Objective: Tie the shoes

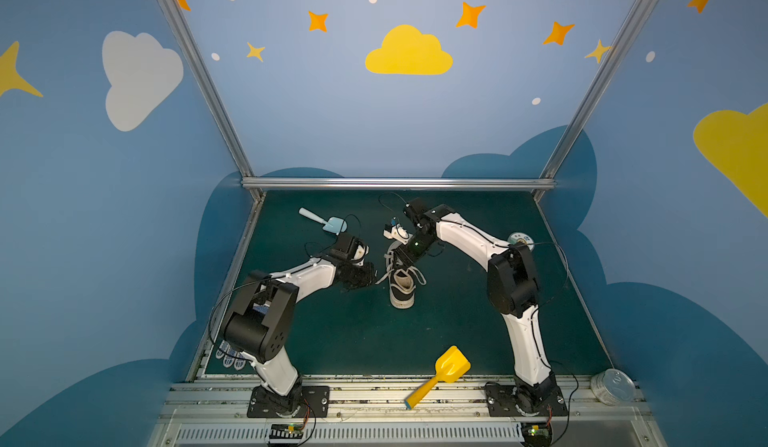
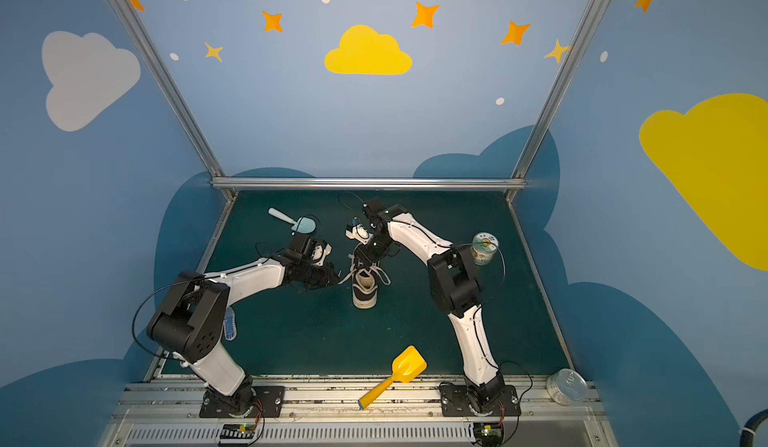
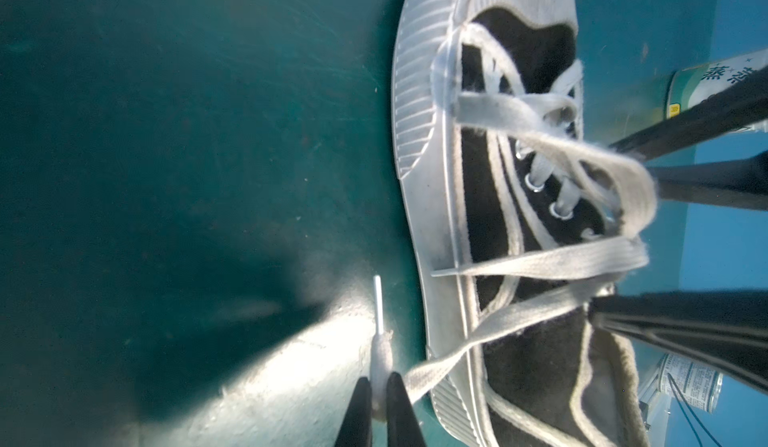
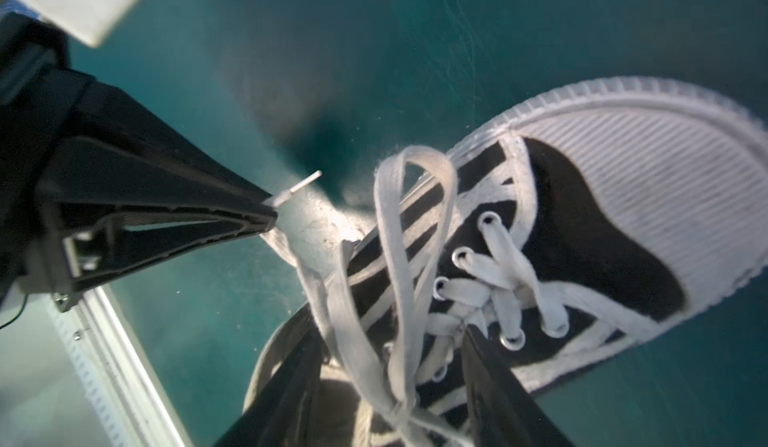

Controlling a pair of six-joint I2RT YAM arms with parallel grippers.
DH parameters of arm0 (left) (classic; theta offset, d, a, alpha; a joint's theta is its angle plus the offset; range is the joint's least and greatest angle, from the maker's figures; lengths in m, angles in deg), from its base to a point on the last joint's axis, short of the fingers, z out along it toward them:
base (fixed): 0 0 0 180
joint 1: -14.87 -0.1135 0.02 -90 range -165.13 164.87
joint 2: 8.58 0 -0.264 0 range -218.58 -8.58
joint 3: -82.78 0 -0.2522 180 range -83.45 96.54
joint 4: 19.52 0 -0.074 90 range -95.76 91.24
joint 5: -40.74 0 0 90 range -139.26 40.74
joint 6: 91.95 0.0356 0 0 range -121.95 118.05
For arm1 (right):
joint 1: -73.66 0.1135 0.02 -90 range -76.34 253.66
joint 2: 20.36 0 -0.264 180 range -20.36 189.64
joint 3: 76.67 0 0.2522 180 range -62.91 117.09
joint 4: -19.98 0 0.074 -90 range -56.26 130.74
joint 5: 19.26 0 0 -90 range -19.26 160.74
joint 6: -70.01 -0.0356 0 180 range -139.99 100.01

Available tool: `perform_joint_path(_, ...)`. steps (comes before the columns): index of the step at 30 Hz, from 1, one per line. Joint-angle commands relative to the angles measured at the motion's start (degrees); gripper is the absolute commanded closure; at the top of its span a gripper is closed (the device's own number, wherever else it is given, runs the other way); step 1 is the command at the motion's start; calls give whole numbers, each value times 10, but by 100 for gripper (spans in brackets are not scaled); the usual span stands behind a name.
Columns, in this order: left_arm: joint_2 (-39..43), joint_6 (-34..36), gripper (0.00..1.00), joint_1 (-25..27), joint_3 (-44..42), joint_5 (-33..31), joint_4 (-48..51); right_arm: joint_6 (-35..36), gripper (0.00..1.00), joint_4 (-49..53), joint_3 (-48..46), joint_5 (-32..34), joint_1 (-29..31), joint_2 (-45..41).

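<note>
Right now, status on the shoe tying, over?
Left gripper shut on lace end. Right gripper open, astride the laces. Sneaker upright, laces loose. Yellow scoop, blue scoop well apart.

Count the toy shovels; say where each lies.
2. The light blue shovel lies back left on the mat, beyond the left arm. The yellow shovel lies at the front, handle over the rail. Others may be hidden.

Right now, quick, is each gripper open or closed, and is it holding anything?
Left gripper: closed, pinching the lace end.
Right gripper: open, jaws apart over the shoe, gripping nothing.
</note>
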Motion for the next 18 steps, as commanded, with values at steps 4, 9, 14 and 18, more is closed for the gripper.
perform_joint_path(4, 10, -4, 90, 1, -3, 8, -7, -1, 47, -22, 23, 13, 3, 8)
perform_joint_path(9, 14, -6, 90, 1, -6, 7, -6, -3, 49, -20, 33, 7, 5, 21)
perform_joint_path(14, 15, -6, 90, 1, -5, 6, -6, -6, 51, -32, 36, 1, 4, 30)
perform_joint_path(18, 15, -7, 90, 1, -5, 8, -7, -6, 53, -31, 45, -7, 4, 42)
